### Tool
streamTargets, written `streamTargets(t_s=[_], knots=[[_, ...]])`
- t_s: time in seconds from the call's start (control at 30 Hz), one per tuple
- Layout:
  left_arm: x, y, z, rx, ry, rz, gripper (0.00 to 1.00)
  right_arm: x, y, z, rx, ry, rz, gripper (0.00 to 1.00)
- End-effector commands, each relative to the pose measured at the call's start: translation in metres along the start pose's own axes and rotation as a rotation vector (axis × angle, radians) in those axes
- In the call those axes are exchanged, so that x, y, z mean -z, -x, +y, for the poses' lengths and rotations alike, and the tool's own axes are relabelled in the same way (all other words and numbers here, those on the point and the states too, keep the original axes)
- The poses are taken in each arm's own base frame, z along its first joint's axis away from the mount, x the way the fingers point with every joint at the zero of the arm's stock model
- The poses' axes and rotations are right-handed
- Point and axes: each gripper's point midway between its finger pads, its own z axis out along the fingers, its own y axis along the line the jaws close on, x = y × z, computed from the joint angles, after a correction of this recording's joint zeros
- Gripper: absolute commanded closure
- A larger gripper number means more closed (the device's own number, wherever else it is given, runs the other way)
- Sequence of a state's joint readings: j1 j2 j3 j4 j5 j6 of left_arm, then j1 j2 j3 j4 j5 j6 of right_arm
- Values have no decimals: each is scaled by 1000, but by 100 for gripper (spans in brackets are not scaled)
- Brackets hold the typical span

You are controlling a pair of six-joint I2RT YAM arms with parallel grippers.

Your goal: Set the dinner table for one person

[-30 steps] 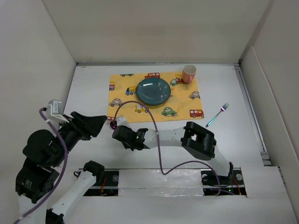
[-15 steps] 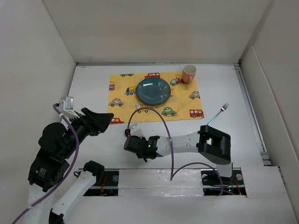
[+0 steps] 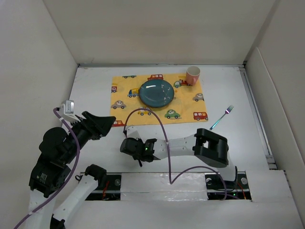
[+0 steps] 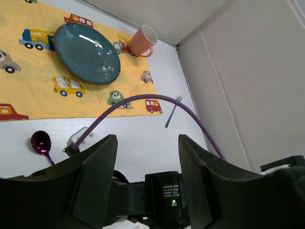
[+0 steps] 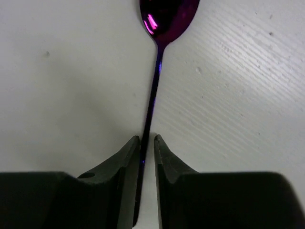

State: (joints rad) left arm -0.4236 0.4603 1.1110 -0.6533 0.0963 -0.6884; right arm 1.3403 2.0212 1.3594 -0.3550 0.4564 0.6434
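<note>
We can't read the small label (image 4: pixel 169 190). Right gripper (image 5: pixel 147 139), fingers a little apart, sits around the purple spoon (image 5: pixel 167 14) on the dinner table (image 5: pixel 62 71); left gripper (image 4: pixel 147 138) partly open.

No readable text right now: tiny white print on the black boxy arm module (image 4: pixel 170 192) is too small.

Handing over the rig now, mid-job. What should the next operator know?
Left gripper: open, empty, raised at near left.
Right gripper: jaws slightly apart astride the spoon handle, not clamping; spoon lies on the dinner table just off the placemat's near edge.
Done: plate on placemat, cup at its far right corner.
To do: fork lies on bare table right of placemat; fork and spoon probably go beside the plate.
</note>
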Motion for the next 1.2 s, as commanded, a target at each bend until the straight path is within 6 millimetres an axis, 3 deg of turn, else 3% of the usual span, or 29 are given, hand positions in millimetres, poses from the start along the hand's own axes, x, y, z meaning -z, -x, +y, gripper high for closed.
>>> streamTargets(t_s=[0.0, 0.07, 0.13, 0.17, 0.23, 0.27, 0.3, 0.33, 0.4, 0.43, 0.53, 0.57, 0.6, 0.67, 0.7, 0.77, 0.8, 0.87, 0.97, 1.07, 1.1, 1.17], knots=[[-3, 4, -1, 7, -12, -30, 49, -29, -35, -26, 46, -84, 94, 86], [-6, 1, 3, 9, -3, -28, 49, -30, -33, -31, 37, -100, 102, 100], [-8, 1, 7, 5, 10, -32, 49, -23, -15, -36, 19, -117, 62, 100], [-9, 1, 8, -4, 14, -34, 49, -7, 3, -35, 7, -102, 26, 100], [-13, 4, 10, -15, 30, -42, 49, 6, 31, -56, -35, -115, -18, 100], [-16, 4, 11, -21, 35, -39, 49, 28, 57, -61, -76, -90, -71, 100], [-19, 6, 10, -29, 32, -45, 49, 37, 68, -70, -96, -86, -92, 100], [-21, 6, 9, -32, 28, -42, 49, 38, 79, -92, -119, -106, -103, 100], [-29, 3, 9, -30, 15, -32, 49, 55, 102, -114, -166, -95, -137, 100], [-33, 1, 9, -29, 11, -26, 49, 52, 109, -144, -189, -136, -138, 100], [-43, -5, 9, -20, -11, -8, 50, 50, 123, -190, -239, -182, -151, 100], [-50, -10, 11, -18, -14, 3, 50, 44, 134, -233, -278, -219, -159, 100], [-50, -10, 10, -18, -17, 6, 50, 44, 134, -233, -278, -220, -159, 100], [-54, -13, 13, -20, -11, 15, 50, 35, 140, -261, -284, -247, -152, 100], [-56, -15, 15, -22, -6, 19, 50, 31, 142, -286, -312, -275, -147, 100], [-61, -16, 17, -24, -2, 23, 50, 19, 140, -308, -316, -305, -119, 100], [-63, -18, 19, -24, 3, 29, 50, 20, 149, -323, -343, -311, -132, 100], [-65, -19, 20, -25, 12, 36, 50, 25, 157, -320, -337, -266, -140, 100], [-66, -16, 23, -28, 26, 25, 50, 24, 153, -311, -258, -213, -151, 100], [-71, -19, 26, -27, 35, 29, 50, 7, 140, -299, -216, -144, -81, 86], [-72, -20, 27, -27, 37, 36, 50, -3, 136, -295, -208, -122, -56, 74], [-73, -21, 27, -30, 42, 42, 50, -8, 143, -298, -191, -116, -65, 64]])
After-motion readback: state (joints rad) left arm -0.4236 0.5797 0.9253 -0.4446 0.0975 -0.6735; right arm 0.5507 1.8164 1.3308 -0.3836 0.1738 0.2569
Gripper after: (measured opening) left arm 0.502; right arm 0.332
